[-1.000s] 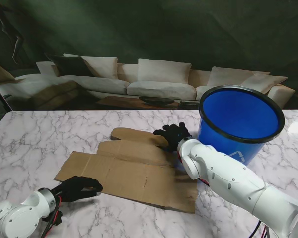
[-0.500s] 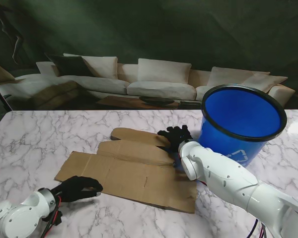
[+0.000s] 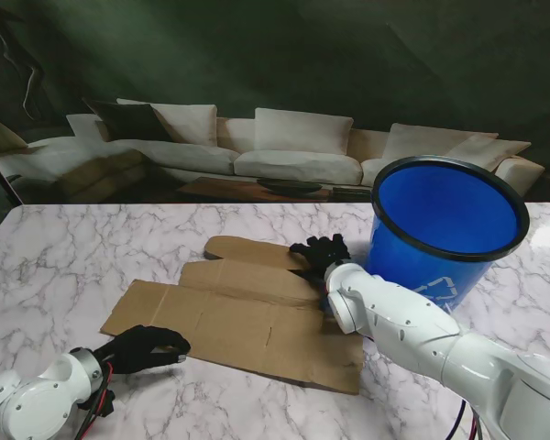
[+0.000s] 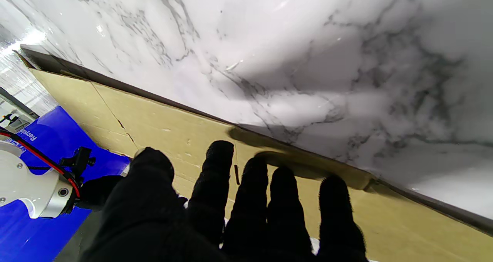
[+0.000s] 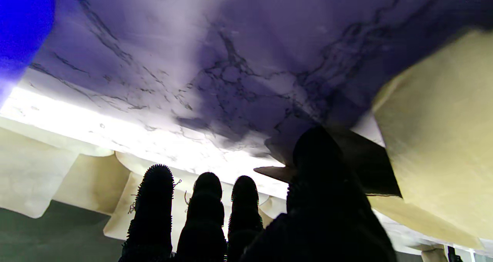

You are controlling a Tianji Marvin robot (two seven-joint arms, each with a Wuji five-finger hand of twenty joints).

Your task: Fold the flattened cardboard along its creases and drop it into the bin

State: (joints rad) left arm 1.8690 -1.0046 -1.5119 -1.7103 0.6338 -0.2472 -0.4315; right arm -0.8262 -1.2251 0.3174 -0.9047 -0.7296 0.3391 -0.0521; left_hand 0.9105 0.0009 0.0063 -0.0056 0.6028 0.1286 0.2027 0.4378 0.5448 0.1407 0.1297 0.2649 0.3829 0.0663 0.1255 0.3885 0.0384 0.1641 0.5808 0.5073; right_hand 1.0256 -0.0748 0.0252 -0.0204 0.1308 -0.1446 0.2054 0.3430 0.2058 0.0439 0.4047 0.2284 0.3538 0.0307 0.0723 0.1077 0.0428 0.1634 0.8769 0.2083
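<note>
Since the frame 1 s ago, the right hand (image 3: 321,252) has shifted slightly toward the bin (image 3: 445,229), and its forearm now lies lower across the cardboard (image 3: 238,316); the left hand (image 3: 142,348) has not moved. The cardboard lies flat on the marble table (image 3: 82,257), just left of the blue bin. The right hand rests at the cardboard's far flap with fingers (image 5: 152,200) extended and apart, gripping nothing. The left hand rests at the near left edge, fingers (image 4: 215,185) straight, slightly apart, holding nothing.
</note>
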